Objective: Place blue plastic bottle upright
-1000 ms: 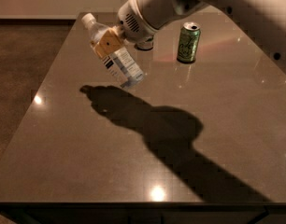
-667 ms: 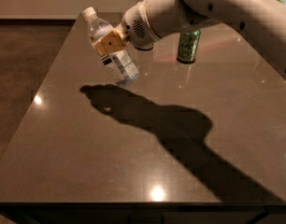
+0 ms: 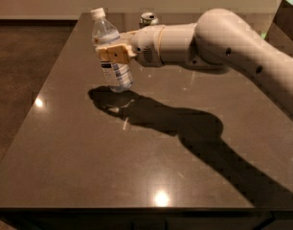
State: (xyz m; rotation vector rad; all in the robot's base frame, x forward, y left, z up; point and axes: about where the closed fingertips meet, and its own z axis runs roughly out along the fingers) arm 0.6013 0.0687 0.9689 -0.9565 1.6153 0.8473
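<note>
While the blue plastic bottle [image 3: 118,75] is held in the upper left part of the frame, it is pinched around its middle by the tool [image 3: 112,54], whose pads are pressed on the label from both sides. The bottle is almost upright, with the white cap [image 3: 97,13] leaning a little toward the upper left and the base very near the counter [image 3: 89,166]. Whether the base touches the surface cannot be told. A drink can [image 3: 147,18] is seen well apart, behind the arm near the far edge.

The step in hand is judged to be the setting down. To do it well, the small tilt should be taken out first, so that the base meets the counter flat and not on its edge. The bottle should be lowered slowly and straight down, and the pads should be spread only when the full base is resting. Such a light, tall bottle is probably tipped easily, so the tool should be drawn back level, without brushing the label.
</note>
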